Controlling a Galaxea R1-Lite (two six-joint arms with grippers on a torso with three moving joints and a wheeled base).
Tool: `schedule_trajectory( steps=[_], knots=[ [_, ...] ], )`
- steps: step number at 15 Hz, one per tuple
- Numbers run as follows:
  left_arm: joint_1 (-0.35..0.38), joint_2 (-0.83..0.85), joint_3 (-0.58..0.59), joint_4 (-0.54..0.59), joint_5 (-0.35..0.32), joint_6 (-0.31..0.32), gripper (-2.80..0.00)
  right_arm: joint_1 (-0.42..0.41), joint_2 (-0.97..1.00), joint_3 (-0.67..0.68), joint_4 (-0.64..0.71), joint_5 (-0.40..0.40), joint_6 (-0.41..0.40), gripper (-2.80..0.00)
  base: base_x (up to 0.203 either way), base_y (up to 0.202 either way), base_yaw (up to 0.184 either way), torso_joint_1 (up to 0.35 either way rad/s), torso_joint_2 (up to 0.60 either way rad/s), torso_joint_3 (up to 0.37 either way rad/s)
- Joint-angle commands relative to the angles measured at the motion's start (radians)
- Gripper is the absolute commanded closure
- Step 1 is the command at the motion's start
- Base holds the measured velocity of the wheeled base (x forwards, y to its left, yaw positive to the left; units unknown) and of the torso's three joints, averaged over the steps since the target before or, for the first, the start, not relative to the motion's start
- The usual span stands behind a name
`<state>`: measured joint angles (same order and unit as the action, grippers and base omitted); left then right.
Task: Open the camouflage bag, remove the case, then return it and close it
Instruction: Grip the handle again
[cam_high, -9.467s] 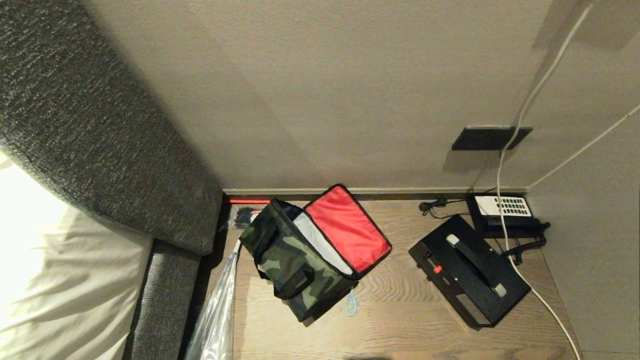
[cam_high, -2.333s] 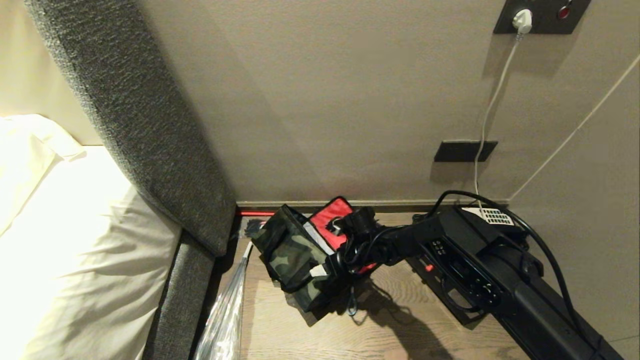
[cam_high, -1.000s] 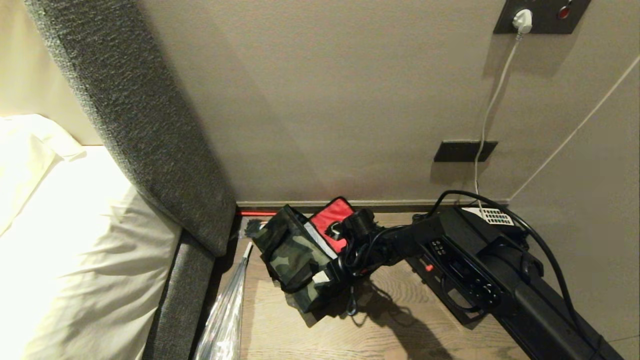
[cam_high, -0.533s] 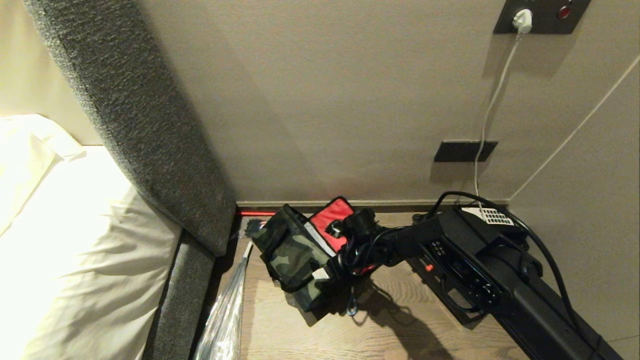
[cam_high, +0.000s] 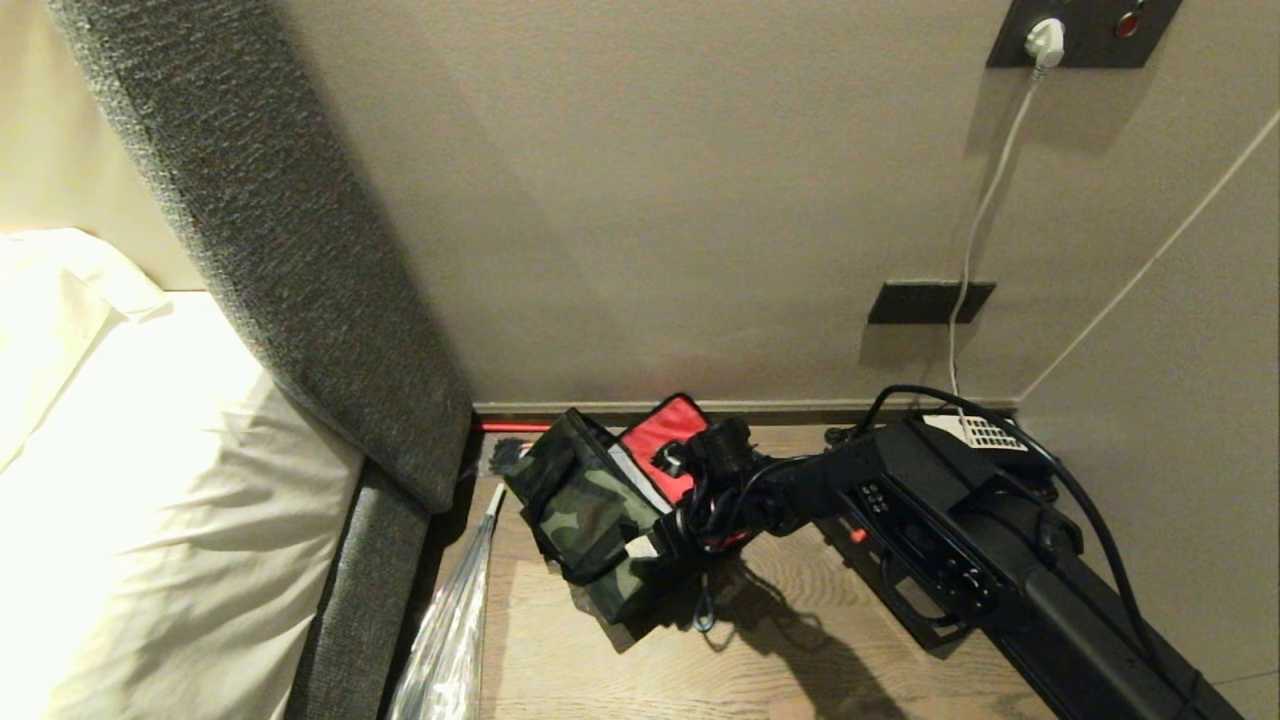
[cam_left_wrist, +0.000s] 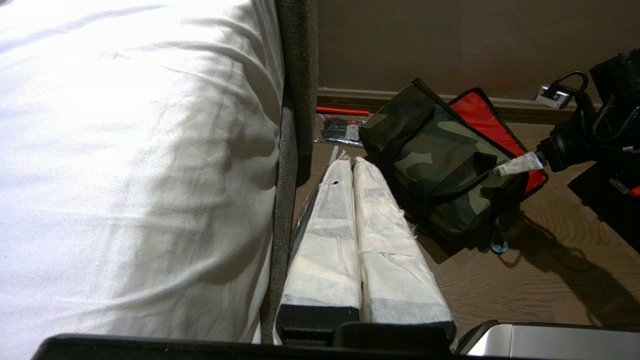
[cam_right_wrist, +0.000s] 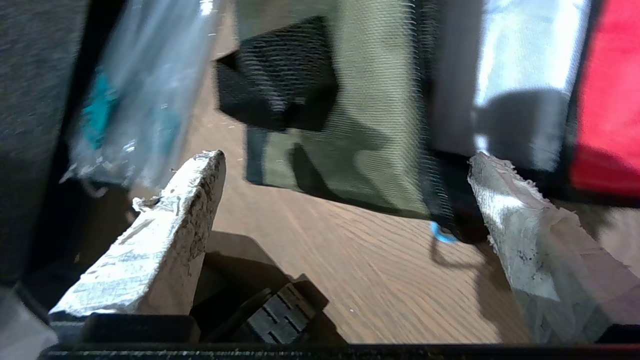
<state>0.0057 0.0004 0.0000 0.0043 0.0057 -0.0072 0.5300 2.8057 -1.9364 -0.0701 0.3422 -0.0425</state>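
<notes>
Wood-grain floor tucked in the corner between the grey padded headboard and the beige wall, so you don't have much elbow room. The camouflage bag sits near the headboard side with its lid flopped open, red lining up. The case is out on the floor, mostly hidden under your right arm.

Your right pincer is spread wide with nothing in it, hovering at the near end of the bag, one finger just over the rim. Left pincer is parked beside the bed, fingers pressed together, empty.

If the case is next, I'd back away from the bag and come down square across the case's narrow width. Watch the white cable and the bag's strap handle so you don't snag either. Looks like the soft bag will slide if bumped, so go gently.
</notes>
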Motion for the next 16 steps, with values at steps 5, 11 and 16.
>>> schedule_trajectory(
  steps=[5,11,16],
  knots=[
    [0.0,-0.002,0.002,0.0,0.0,0.0,0.0,0.0,0.001,0.002,-0.007,-0.037,0.018,-2.8,0.0,0.0,0.0,0.0,0.0,0.0],
    [0.0,-0.002,0.002,0.0,0.0,0.0,0.0,-0.004,0.003,-0.007,-0.002,-0.029,0.018,0.0,0.0,0.0,0.0,0.0,0.0,0.0],
    [0.0,-0.002,0.002,0.0,0.0,0.0,0.0,-0.004,0.003,-0.007,-0.007,-0.03,0.016,0.0,0.0,0.0,0.0,0.0,0.0,0.0]
  ],
)
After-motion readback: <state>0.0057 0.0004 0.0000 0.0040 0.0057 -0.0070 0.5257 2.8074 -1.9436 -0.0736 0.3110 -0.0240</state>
